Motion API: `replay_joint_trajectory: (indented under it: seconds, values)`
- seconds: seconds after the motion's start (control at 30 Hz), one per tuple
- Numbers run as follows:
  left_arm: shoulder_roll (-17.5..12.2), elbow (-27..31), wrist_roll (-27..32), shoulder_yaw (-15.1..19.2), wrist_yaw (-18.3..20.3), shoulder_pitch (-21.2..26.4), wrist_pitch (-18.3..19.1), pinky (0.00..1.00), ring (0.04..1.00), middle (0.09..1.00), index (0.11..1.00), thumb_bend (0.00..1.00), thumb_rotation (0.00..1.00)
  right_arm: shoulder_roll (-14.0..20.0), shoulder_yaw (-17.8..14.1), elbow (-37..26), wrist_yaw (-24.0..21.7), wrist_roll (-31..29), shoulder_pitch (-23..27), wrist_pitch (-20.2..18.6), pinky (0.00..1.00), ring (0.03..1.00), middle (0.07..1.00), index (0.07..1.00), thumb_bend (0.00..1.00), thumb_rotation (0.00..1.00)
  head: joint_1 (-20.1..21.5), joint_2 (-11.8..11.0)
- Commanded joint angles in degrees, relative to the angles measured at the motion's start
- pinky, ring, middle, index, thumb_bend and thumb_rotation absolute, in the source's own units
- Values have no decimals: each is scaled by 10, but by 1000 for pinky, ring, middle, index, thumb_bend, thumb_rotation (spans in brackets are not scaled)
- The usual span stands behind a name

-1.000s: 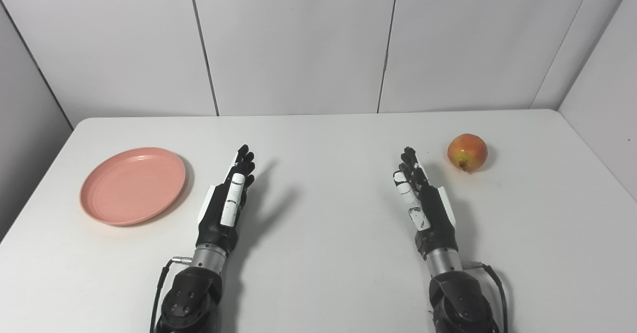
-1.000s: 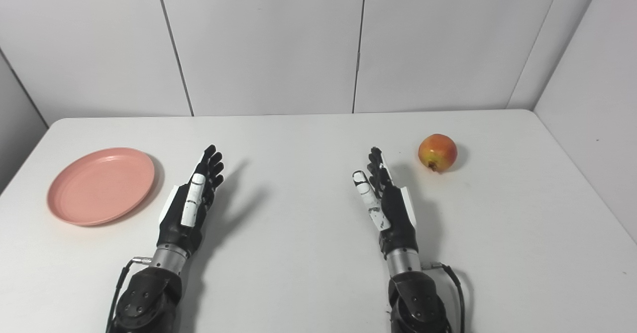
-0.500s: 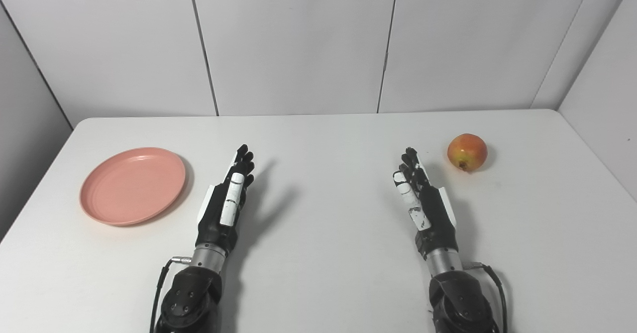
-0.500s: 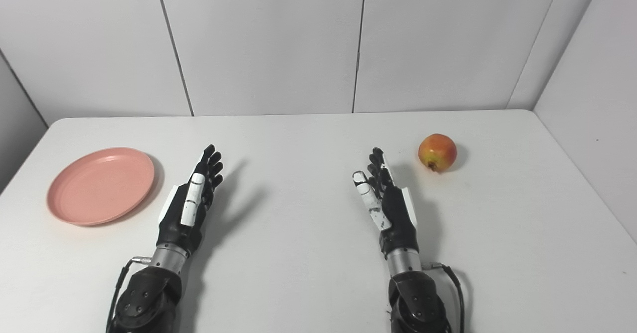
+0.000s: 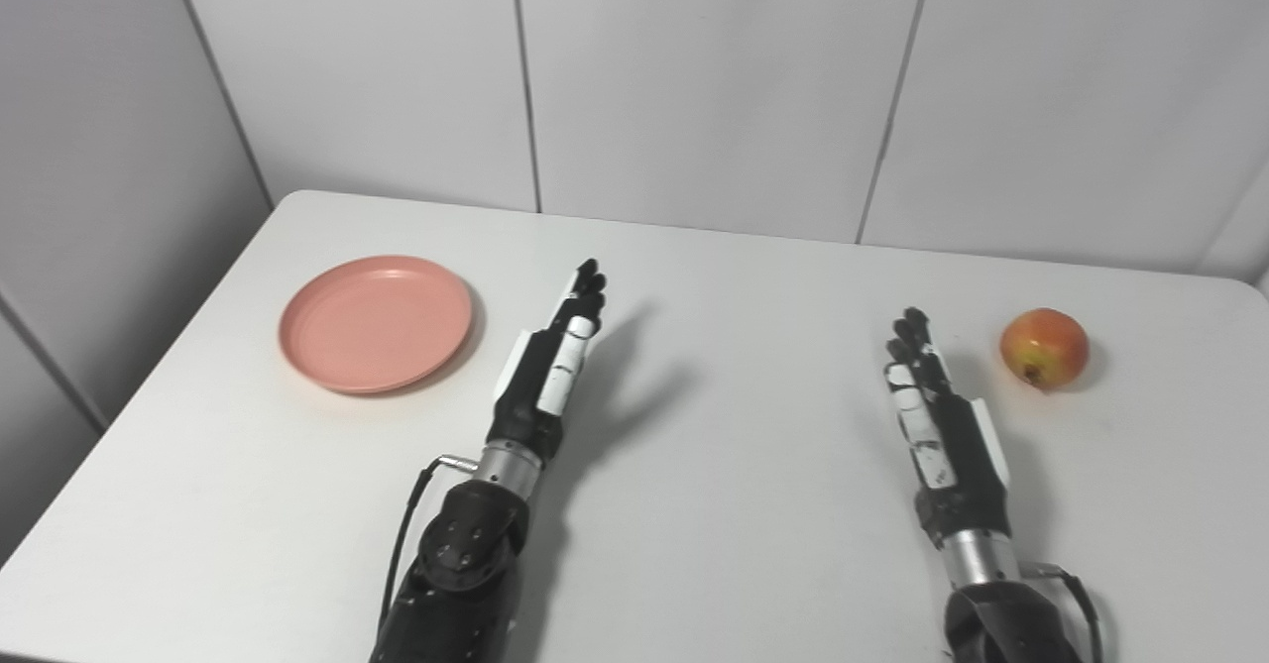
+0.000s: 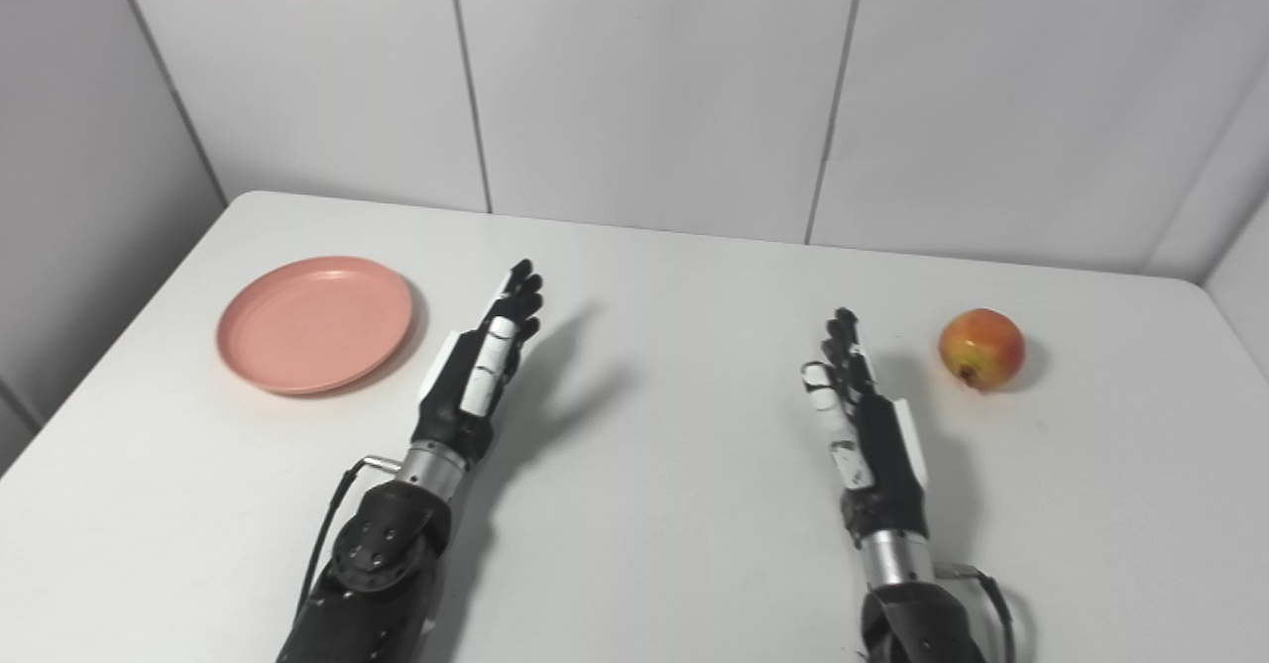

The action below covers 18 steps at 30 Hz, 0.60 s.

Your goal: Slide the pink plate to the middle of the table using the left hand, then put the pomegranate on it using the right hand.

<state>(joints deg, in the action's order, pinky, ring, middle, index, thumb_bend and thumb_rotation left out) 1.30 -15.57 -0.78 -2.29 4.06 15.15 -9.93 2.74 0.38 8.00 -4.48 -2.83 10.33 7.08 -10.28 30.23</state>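
White tabletop (image 5: 714, 504). Left hand (image 5: 551, 376) and right hand (image 5: 942, 425) hover low over it, fingers (image 5: 587, 291) straight, grasping nothing. Pink plate (image 5: 376, 322) lies just left of the left hand, apart from it. Pomegranate (image 5: 1044, 347) sits just right of the right hand's fingertips, untouched.
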Motion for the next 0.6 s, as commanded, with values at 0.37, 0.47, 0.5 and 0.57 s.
replay_joint_trajectory:
  seconds: [0.37, 0.47, 0.5, 0.57]
  values:
    - [24, -23, -21, -5, -35, 0, -28, 995, 1000, 1000, 1000, 622, 1000, 19, -16, 63, -44, -47, 7, 92, 1000, 1000, 1000, 1000, 654, 826, -25, -52]
    - [28, -17, -10, -1, -38, 6, -29, 996, 1000, 1000, 1000, 617, 1000, 19, -19, 66, -46, -50, 7, 93, 1000, 1000, 1000, 1000, 649, 827, -28, -51]
    - [29, -14, -7, 2, -41, 10, -31, 998, 1000, 1000, 1000, 609, 1000, 20, -19, 67, -46, -49, 7, 96, 1000, 1000, 1000, 1000, 649, 826, -29, -53]
    - [31, -9, 2, 12, -47, 21, -34, 995, 1000, 1000, 1000, 597, 1000, 21, -21, 70, -47, -49, 7, 99, 1000, 1000, 1000, 1000, 632, 836, -33, -53]
